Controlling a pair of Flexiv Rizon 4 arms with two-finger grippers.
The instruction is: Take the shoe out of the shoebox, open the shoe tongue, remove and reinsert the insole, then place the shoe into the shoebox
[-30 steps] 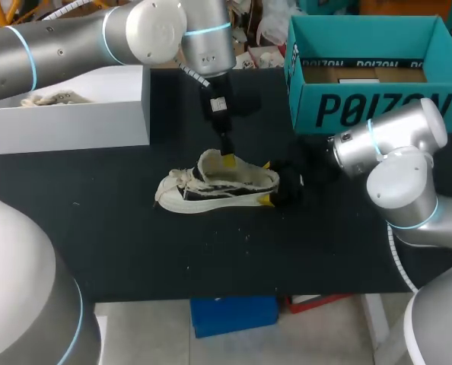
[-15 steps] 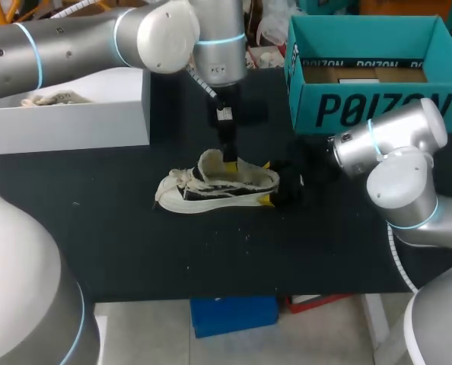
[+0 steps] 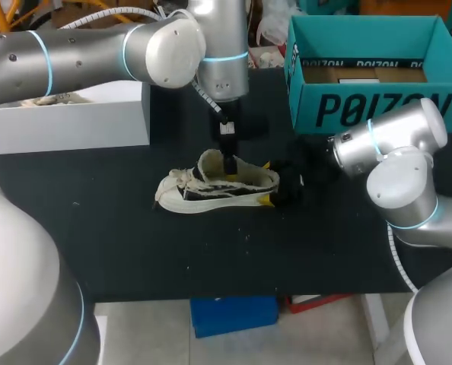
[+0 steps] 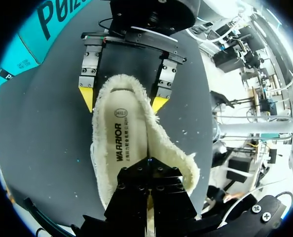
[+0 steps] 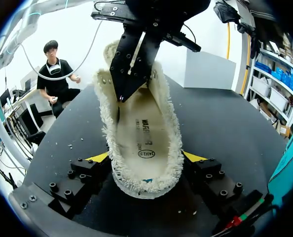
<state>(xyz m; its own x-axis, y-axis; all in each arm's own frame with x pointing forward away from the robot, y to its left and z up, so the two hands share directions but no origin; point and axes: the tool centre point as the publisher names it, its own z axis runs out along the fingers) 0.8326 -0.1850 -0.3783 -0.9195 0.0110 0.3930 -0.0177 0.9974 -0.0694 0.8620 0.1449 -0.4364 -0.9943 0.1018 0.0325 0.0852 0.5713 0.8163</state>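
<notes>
Right gripper [image 5: 146, 157] clamps the heel of the shoe [image 3: 211, 186] at the middle of the table [image 3: 211, 258]; teal shoebox [image 3: 363, 110] far right, white box [image 3: 74, 125] far left. Left gripper [image 4: 148, 160], fingers pressed together, is coming down into the shoe opening above the insole [image 4: 119, 138], tips in view.

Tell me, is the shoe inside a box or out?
Out. The shoe lies on the black table, apart from the teal box and white box.
</notes>
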